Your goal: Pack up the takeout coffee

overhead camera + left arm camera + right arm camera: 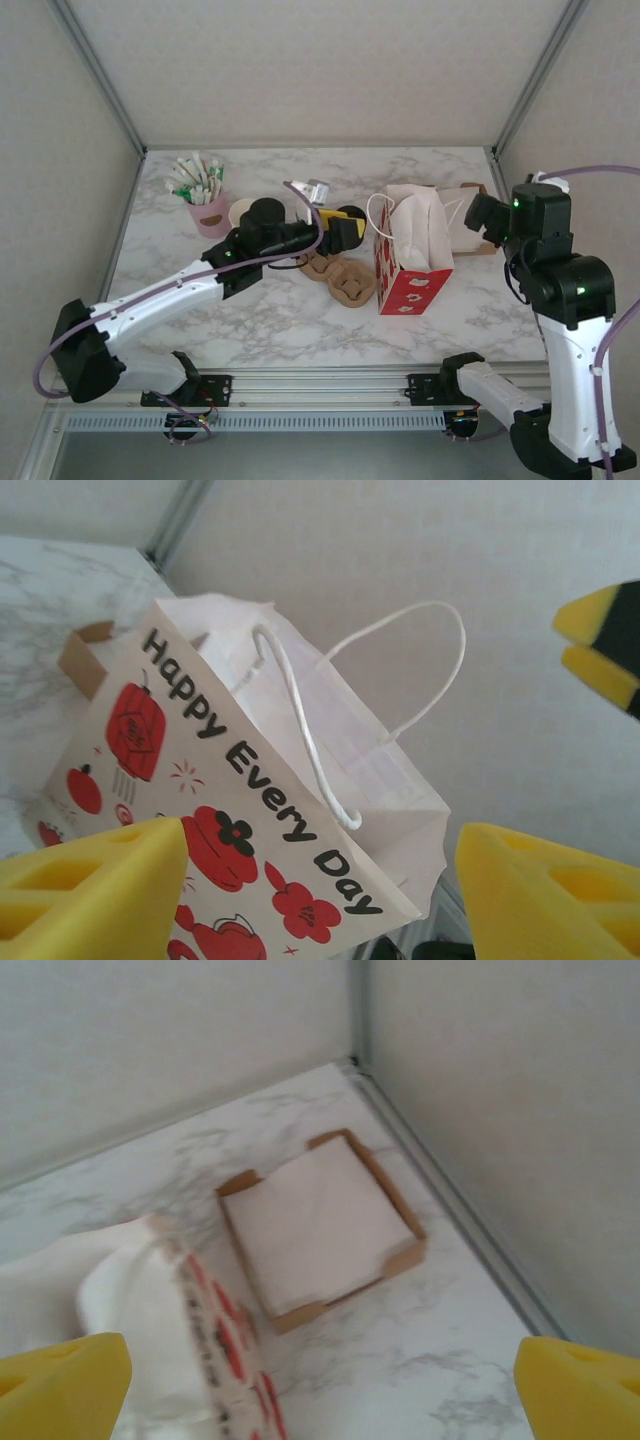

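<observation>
Left gripper (345, 228): over mid-table, just left of the paper bag (410, 262) and pointed toward it. On the left wrist camera I see its yellow fingers (95, 890) spread apart with nothing between them. I log it as closing and empty.

Right gripper (485, 218): far right of the table, to the right of the bag and above the napkin box (320, 1225). Its yellow fingertips (65, 1385) sit at opposite edges of the right wrist camera, wide apart and holding nothing.

Coffee cup: I cannot tell where it is.

Bag: upright on the marble table (250, 320), mouth open, white inside, with white cord handles. The side I see from the left wrist carries red flowers and the words "Happy Every Day".

Cup carrier (342, 275): brown pulp tray lying flat, just beside the bag's left face and nearer to me than the left gripper.

Napkin box: brown card tray of white napkins, flat on the table just behind the bag, near the far right corner.

Far left group: a pink cup (208, 212) full of sticks, then a cream cup (240, 211). A black cylinder (265, 212) stands mid-table, just left of the bag. I cannot tell whether the left arm's wrist and the cylinder touch.

Small grey object (318, 190): behind the left gripper, too small for me to identify.
</observation>
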You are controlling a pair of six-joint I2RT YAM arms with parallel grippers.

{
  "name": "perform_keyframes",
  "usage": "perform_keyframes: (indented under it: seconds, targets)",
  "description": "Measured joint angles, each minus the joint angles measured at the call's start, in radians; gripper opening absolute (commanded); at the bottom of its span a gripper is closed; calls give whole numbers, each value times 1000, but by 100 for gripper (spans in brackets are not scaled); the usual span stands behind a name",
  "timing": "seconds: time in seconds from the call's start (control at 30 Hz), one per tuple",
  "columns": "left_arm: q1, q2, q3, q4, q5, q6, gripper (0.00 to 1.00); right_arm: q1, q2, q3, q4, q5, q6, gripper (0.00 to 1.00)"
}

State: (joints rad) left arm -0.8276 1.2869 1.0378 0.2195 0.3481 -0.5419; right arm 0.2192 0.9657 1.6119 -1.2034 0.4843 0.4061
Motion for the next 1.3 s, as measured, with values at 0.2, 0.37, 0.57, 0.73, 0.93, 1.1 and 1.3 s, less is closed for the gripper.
perform_keyframes:
  seconds: [0.2,0.37,0.57,0.73,0.93,1.1,1.3]
  targets:
    - [0,-63,-62,-3,-108,17,55,-209,3,-200,62,-127,19,89]
    - [-8,-57,-105,-28,-165,18,48,-376,1,-362,133,-320,38,82]
    - [-33,-32,-106,-37,-204,18,45,-515,2,-547,240,-544,58,70]
    - [-48,5,-106,-33,-212,18,44,-542,37,-663,335,-665,62,62]
    - [-56,45,-106,-29,-212,18,44,-542,122,-746,431,-765,60,59]
    - [-59,57,-106,-23,-211,17,43,-542,174,-789,493,-817,58,59]
    - [-61,77,-105,-10,-211,17,43,-518,233,-802,544,-867,56,59]
